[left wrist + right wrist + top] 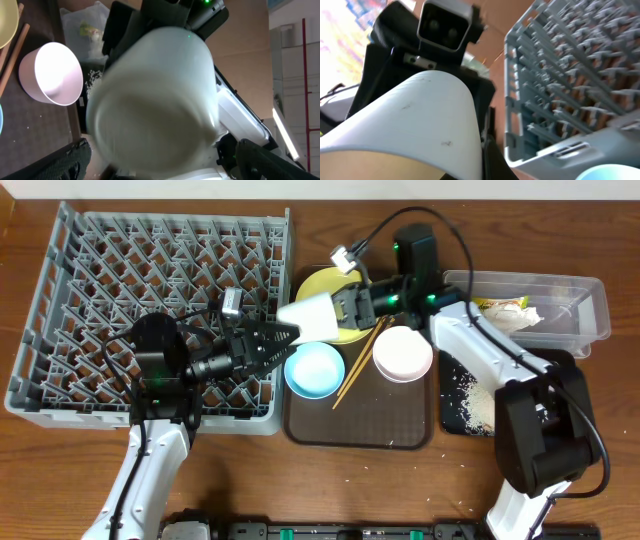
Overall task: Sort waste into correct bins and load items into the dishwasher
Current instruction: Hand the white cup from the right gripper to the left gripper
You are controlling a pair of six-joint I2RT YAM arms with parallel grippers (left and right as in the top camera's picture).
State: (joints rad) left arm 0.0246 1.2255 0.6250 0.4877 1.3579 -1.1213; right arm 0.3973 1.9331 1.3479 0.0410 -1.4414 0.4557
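My right gripper (pixel 345 308) is shut on the small pale cup (pixel 312 315) and holds it sideways above the left edge of the brown tray. My left gripper (pixel 288 335) is open, its fingers right at the cup's far end. The cup fills the left wrist view (pixel 155 100) between the spread fingers, and it also shows in the right wrist view (pixel 415 120). The yellow plate (pixel 325 280), blue bowl (pixel 314 370), white bowl (pixel 402 353) and chopsticks (pixel 355 365) lie on the tray. The grey dish rack (pixel 60 380) is at the left.
The brown tray (pixel 380 420) is in the middle. The clear tub (pixel 590 310) at the back right holds the wrapper (pixel 500 307) and napkin (pixel 525 318). The black tray (pixel 555 365) holds loose rice (pixel 475 395). Cables run along the arms.
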